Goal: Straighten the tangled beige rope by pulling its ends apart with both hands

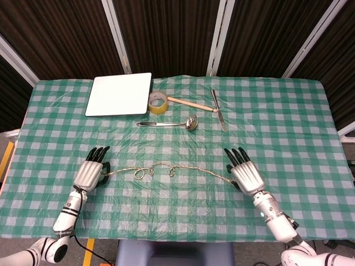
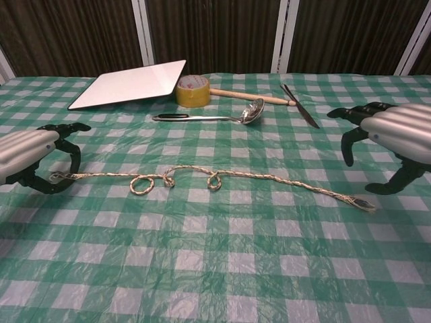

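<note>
Beige rope's left end is held in the left hand; its right end lies just beside spread, empty fingers (image 2: 69, 127) of the right hand.

One rope (image 1: 172, 168), board (image 1: 119, 94), tape roll (image 1: 158, 101), ladle (image 1: 169, 123), knife (image 1: 218, 110), stick (image 1: 191, 103); two hands.

Table (image 1: 288, 116) covered by a green-and-white checked cloth (image 2: 222, 269), wrinkled, hanging over the table's far edge. Behind the table, dark brown ribbed wall panels (image 1: 166, 33) split by white vertical strips (image 1: 221, 33), some strips slanted in the head view. Left of the table, grey floor with a yellow stripe (image 1: 6, 158). Below the table's near edge, a black cable (image 1: 94, 252). Light even, overhead, soft shadows.
</note>
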You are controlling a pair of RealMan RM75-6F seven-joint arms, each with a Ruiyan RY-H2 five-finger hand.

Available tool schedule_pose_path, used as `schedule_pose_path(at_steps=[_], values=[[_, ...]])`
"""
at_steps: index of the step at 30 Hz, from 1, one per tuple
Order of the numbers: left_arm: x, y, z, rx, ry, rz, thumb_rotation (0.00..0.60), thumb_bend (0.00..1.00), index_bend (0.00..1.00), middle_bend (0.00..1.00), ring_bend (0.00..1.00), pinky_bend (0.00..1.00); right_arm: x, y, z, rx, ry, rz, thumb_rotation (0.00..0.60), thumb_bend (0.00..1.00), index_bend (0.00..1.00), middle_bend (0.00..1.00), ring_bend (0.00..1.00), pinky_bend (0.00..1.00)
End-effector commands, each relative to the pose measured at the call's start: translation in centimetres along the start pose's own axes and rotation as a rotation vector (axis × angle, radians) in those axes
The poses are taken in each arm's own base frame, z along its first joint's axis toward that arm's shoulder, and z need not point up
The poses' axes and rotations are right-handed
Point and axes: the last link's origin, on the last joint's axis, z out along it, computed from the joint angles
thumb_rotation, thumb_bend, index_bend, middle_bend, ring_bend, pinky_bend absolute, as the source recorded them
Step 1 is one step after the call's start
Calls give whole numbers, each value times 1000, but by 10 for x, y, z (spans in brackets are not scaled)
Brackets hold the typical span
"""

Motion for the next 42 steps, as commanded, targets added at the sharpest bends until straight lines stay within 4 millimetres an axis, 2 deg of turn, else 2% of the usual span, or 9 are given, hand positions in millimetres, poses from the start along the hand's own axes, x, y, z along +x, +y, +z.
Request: schedule_pose_path(at_steps=[1, 12, 21, 27, 30, 42], values=[[0, 0, 0, 0, -4, 1, 600, 449, 632, 28, 0, 48, -2, -13, 18, 8, -16, -19, 600, 336, 583, 0, 0, 0], [2, -5, -1, 16, 5, 3, 600, 448, 634, 28, 0, 50, -25, -20, 24, -5, -114, -50, 600, 337, 588, 0, 0, 0], [1, -8, -1, 16, -4, 5, 600, 460, 638, 27, 0, 52, -29, -16, 26, -24, -153, -59, 600, 345, 599, 0, 0, 0], [0, -10, -1, 19, -13, 7, 600, 498, 644, 28, 0, 53, -29, -15, 28, -35, -170, -62, 600, 468, 624, 0, 0, 0], [1, -11, 0, 20, -15, 8, 600, 532, 645, 28, 0, 52, -31, -15, 30, -38, -185, -66, 600, 472, 631, 0, 0, 0], [1, -12, 0, 22, -12, 20, 600, 532, 646, 27, 0, 52, -32, -15, 33, -46, -193, -73, 600, 476, 708, 4, 0, 0]])
